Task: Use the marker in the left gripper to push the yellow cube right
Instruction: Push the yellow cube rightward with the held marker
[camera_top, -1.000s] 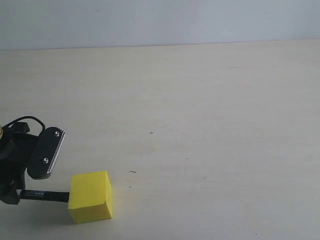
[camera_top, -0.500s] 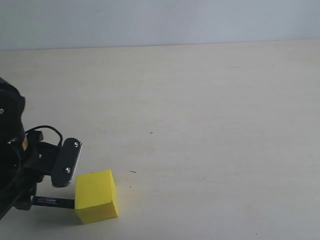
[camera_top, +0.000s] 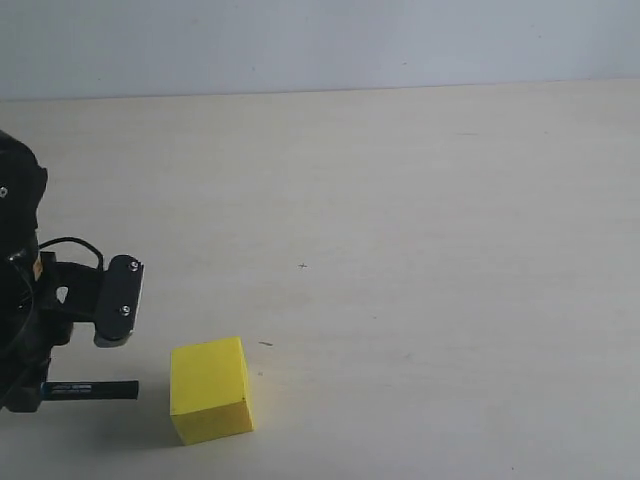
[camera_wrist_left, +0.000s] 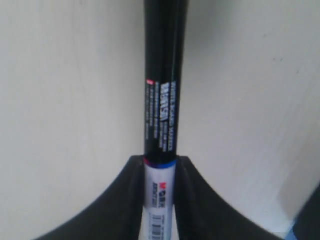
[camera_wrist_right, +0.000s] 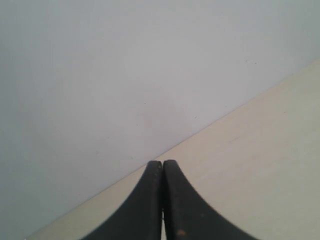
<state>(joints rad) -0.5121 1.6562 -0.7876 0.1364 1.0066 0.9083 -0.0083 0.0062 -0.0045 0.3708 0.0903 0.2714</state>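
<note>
Left wrist view: left gripper (camera_wrist_left: 160, 164) clamped tight on marker (camera_wrist_left: 161, 100). Exterior view: marker tip apart from yellow cube (camera_top: 210, 390), which sits front-left on table (camera_top: 420, 250). Risks I judge: off-centre contact twists cube; marker slides back through pads.

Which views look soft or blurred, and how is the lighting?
Exterior view: sharp, evenly lit, no glare; the yellow cube casts only a faint soft shadow on the table. Left wrist view: the marker sits so close that its label print is blurred. Right wrist view: the right gripper tips are slightly soft against a plain wall.
</note>
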